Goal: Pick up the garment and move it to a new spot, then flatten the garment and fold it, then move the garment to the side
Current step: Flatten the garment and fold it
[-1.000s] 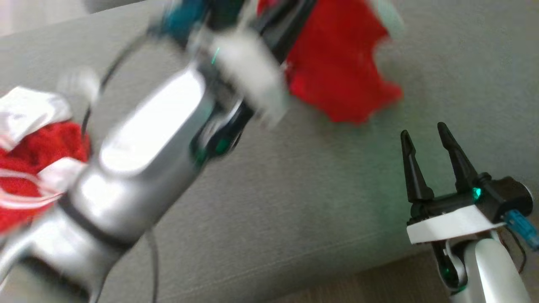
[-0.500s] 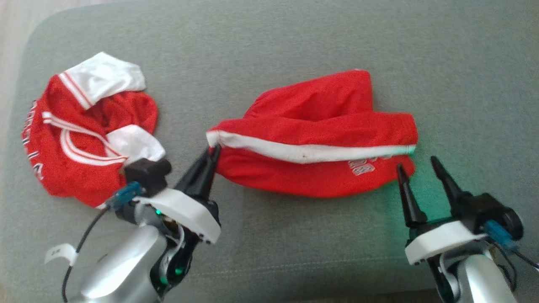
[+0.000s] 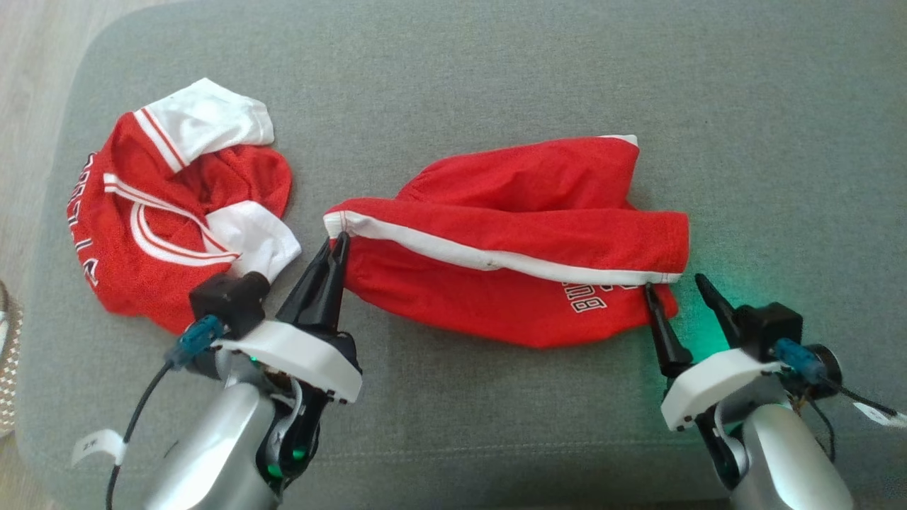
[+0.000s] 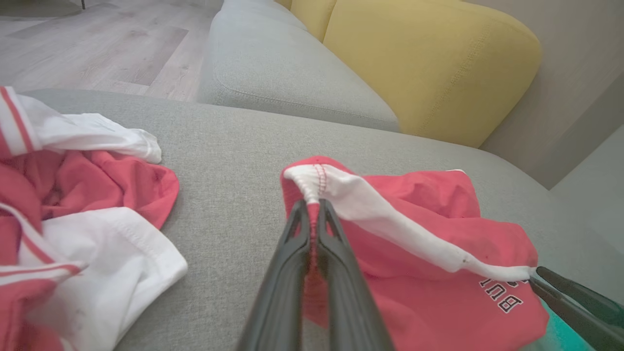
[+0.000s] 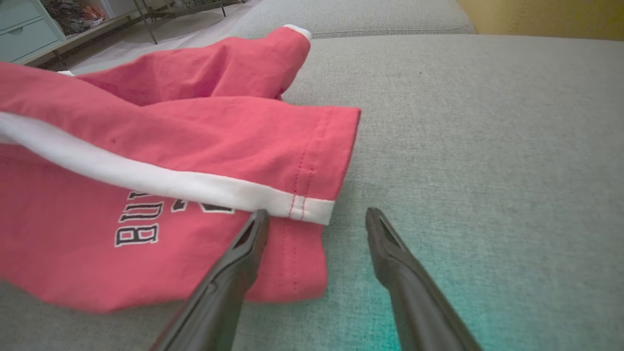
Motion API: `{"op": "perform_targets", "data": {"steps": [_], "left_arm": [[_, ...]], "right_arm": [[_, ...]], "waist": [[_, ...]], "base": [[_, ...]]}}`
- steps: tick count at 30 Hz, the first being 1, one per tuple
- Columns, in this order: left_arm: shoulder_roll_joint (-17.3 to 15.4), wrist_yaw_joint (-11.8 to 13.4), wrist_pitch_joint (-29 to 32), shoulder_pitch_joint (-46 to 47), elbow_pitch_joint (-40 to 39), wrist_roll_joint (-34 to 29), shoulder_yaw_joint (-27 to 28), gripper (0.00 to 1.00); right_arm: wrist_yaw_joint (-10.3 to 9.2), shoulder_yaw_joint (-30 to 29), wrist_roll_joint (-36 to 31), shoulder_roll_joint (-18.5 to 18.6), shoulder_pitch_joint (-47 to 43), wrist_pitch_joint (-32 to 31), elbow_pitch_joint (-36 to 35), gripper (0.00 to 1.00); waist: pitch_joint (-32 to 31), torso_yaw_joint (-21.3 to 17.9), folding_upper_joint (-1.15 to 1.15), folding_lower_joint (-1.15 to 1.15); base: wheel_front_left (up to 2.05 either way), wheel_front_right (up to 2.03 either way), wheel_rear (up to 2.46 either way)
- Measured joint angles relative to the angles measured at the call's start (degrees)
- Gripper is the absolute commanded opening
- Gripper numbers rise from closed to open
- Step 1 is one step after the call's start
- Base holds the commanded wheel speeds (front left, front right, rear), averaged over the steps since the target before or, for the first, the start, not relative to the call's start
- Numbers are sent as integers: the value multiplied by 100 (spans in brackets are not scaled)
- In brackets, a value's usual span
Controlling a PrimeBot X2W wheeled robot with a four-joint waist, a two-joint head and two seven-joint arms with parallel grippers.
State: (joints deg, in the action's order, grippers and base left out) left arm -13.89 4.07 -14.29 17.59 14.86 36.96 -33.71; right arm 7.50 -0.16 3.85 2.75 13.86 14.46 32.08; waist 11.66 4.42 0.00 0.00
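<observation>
Red shorts (image 3: 517,241) with a white side stripe and black-and-white lettering lie crumpled across the middle of the grey cushion (image 3: 453,71). My left gripper (image 3: 339,241) is shut on the shorts' left corner, pinching the red fabric just under the white stripe's end (image 4: 312,183). My right gripper (image 3: 677,283) stands open at the shorts' right hem; its left finger (image 5: 243,248) lies over the red fabric below the stripe (image 5: 307,207), its right finger (image 5: 390,253) over bare cushion.
A second garment, a red-and-white jersey (image 3: 177,212), lies bunched at the cushion's left end, close to my left wrist. Yellow back cushions (image 4: 429,58) rise beyond. Wooden floor (image 3: 35,85) lies off the cushion's left edge.
The camera swung a second ago, so the view shifted. Since half a second ago the shorts' left corner sits slightly further left with my left gripper, and my right gripper has closed in on the right hem.
</observation>
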Motion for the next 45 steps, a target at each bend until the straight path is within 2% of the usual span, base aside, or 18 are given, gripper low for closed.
{"op": "perform_targets", "data": {"steps": [1,4,6,7,8,10,16,18,24,27,32,37,41,45], "left_arm": [[36,-40,0,-3,20,-54,59,0],[104,-122,-1,-22,97,-191,186,0],[159,-207,-1,-65,148,-272,266,0],[178,-214,-1,-87,175,-304,296,0],[191,-220,-1,-96,213,-332,308,0],[215,-304,-1,-95,263,-396,326,0],[281,-375,-1,-82,287,-603,513,0],[309,-423,-1,-79,178,-690,625,0],[332,-794,10,187,-363,-680,745,0],[290,-914,307,604,-666,-499,787,0],[166,-1025,875,1701,-959,-241,797,0],[204,-1114,1020,3254,-620,-46,777,0],[244,-1120,555,4614,127,-385,670,0],[287,-1118,-19,5788,766,-1171,668,0]], "right_arm": [[0,37,-1,0,5,0,-24,100],[0,140,-63,1,35,0,-168,79],[0,202,-99,1,74,0,-224,49],[0,218,-77,1,92,0,-215,40],[0,227,-56,1,98,0,-194,23],[0,236,-32,2,99,0,-121,0],[0,199,-18,3,186,-1,-203,0],[0,63,116,1,230,0,-482,0],[0,-341,754,2,243,0,-1462,0],[0,-530,924,24,478,-24,-1797,0],[0,-822,947,156,1705,-499,-2061,0],[0,-1010,900,263,3413,-820,-1551,0],[0,-1009,755,382,4750,-597,-882,0],[0,-998,479,427,5857,-104,-483,0]], "waist": [[7,-11,0,0],[24,-52,0,0],[43,-77,0,0],[55,-88,0,0],[68,-97,0,0],[94,-109,0,0],[124,-123,0,0],[104,-130,0,0],[-36,-248,0,0],[-106,-360,0,0],[-82,-567,0,0],[242,-655,0,0],[641,-706,0,0],[1122,-776,0,0]], "base": [[0,0,0],[0,0,0],[0,0,0],[0,0,0],[0,0,0],[0,0,0],[0,0,0],[0,0,0],[0,0,0],[0,0,0],[0,0,0],[0,0,0],[0,0,0],[0,0,0]]}}
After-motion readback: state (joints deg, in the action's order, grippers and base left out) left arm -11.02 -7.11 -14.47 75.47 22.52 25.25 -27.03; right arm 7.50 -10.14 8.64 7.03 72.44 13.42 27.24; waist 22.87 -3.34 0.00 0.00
